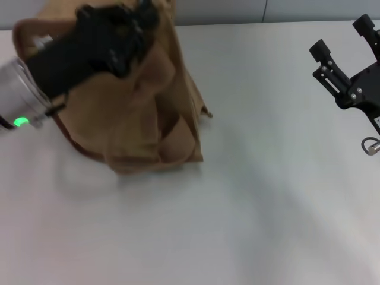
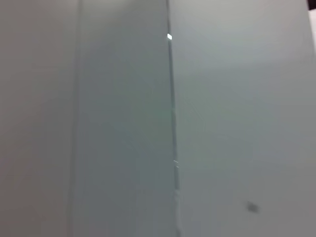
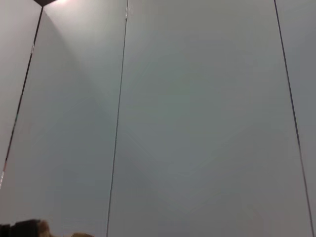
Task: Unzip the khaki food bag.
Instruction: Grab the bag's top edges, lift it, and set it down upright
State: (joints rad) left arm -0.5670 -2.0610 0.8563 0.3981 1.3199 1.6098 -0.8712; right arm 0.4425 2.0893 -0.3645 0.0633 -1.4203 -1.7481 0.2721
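Pale grey panelled wall (image 3: 197,123) fills my view, thin dark vertical seams (image 3: 117,123), sliver of khaki food bag (image 3: 81,235) at one edge

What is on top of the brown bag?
The black left gripper sits over the bag's top. The zipper is hidden under it. The right gripper waits far off.

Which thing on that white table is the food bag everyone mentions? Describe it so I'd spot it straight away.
Look at the white table, toward its far left. There stands the khaki food bag, a boxy canvas tote with wide strap handles, and the left gripper is over its top. It is the only brown cloth thing; the right gripper hangs apart at the right edge.
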